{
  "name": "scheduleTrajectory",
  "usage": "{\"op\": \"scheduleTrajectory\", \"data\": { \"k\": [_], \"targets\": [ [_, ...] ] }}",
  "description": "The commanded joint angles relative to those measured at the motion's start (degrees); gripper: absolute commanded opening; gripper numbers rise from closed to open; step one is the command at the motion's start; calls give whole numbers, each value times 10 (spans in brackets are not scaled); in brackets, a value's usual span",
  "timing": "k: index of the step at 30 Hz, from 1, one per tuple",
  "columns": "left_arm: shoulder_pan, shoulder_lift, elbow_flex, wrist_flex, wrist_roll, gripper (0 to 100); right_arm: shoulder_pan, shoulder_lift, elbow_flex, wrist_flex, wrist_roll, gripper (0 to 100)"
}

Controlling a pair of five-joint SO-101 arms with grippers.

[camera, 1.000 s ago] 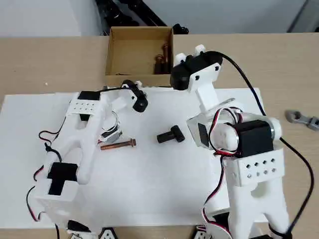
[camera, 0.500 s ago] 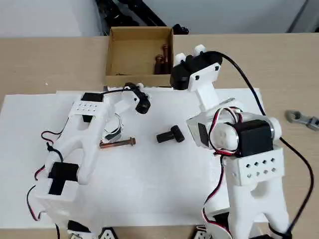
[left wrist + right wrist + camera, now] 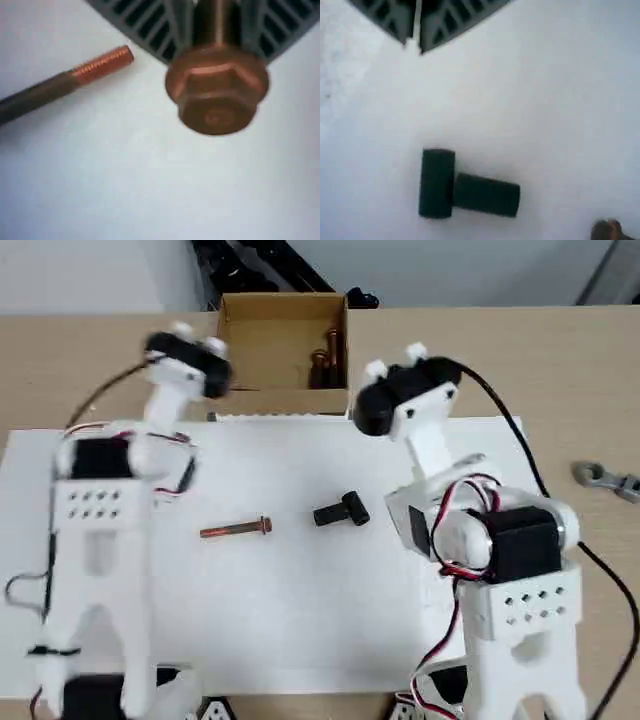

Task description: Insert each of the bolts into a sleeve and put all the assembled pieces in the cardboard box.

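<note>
White sheet (image 3: 150, 190) underneath, bolt (image 3: 216, 90) between jaws of left gripper (image 3: 217, 30)

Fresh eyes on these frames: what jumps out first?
A copper bolt clamped in the left gripper, hex head toward the wrist camera. A second bolt lies loose on the white sheet near two black sleeves touching in a T. The cardboard box behind them already holds copper pieces.

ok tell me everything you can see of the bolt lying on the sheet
The bolt is copper-coloured metal: a long slim shank, threaded at the tip, and a wider head. It lies flat on the white sheet, head toward the black sleeves, apart from them. Nothing but the sheet touches it.
</note>
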Motion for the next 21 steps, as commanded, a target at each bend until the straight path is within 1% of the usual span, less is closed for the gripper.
{"op": "scheduleTrajectory", "data": {
  "k": [1,4,7,12,15,18,21],
  "targets": [
    [-33,-34,-23,34,41,5,31,-16,85,-1,5,2],
    [-58,-33,-23,42,64,5,35,-22,158,-36,5,3],
    [-64,-33,-22,44,79,5,33,-16,193,-88,4,4],
    [-63,-34,-22,45,91,5,-14,-16,244,-196,2,6],
    [-65,-34,-19,45,91,5,-41,-15,272,-247,-13,43],
    [-63,-35,0,41,91,5,-44,15,283,-280,-34,60],
    [-62,-35,22,37,95,5,-45,71,280,-286,-35,61]
  ]
}}
